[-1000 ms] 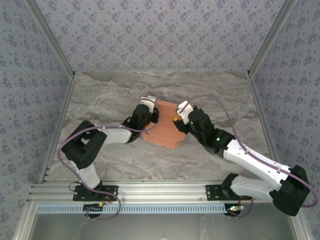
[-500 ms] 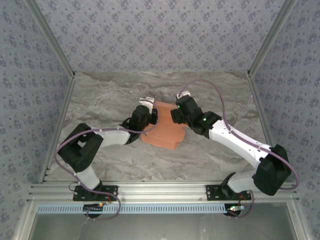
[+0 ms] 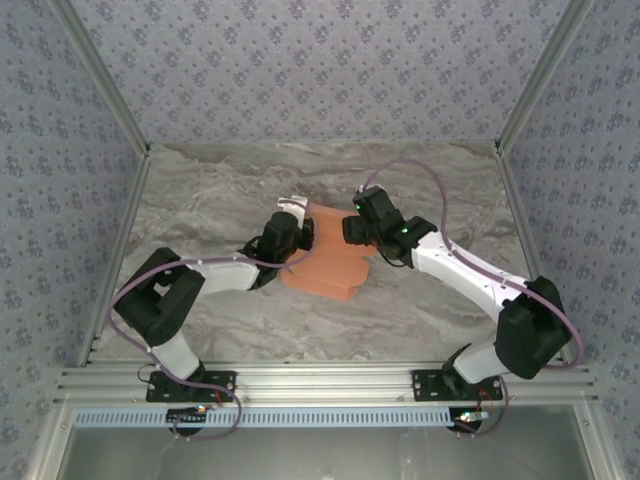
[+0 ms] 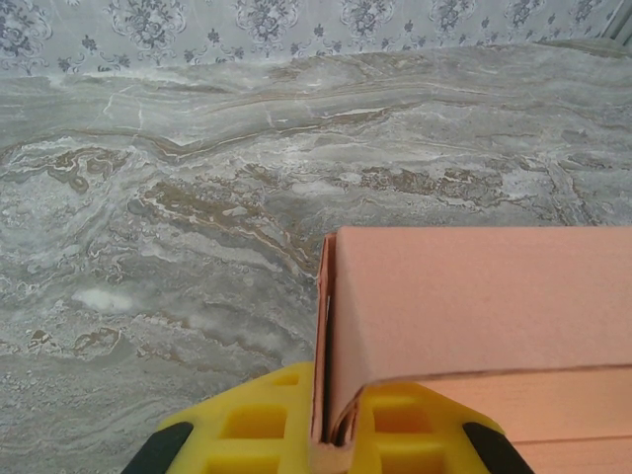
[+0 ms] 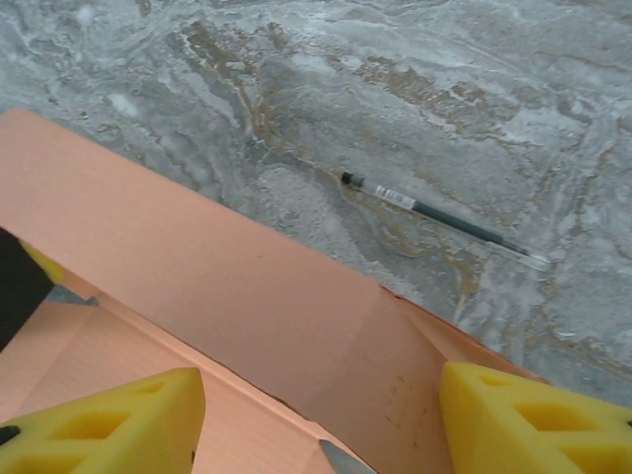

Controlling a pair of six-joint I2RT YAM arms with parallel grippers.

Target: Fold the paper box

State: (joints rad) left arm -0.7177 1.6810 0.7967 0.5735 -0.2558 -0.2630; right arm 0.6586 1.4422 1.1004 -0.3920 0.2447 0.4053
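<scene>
Our left hand (image 4: 331, 434) gripped the paper box (image 3: 325, 262) at its ten-o'clock edge, likely anchoring it. Our right hand (image 5: 321, 420), released, straddled the two-o'clock flap (image 5: 247, 296).

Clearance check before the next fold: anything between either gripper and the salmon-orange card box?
Nothing visible. Left gripper clamps the salmon-orange card box; right gripper, open, straddles its panel. A thin black pen lies on the marble table beyond.
</scene>
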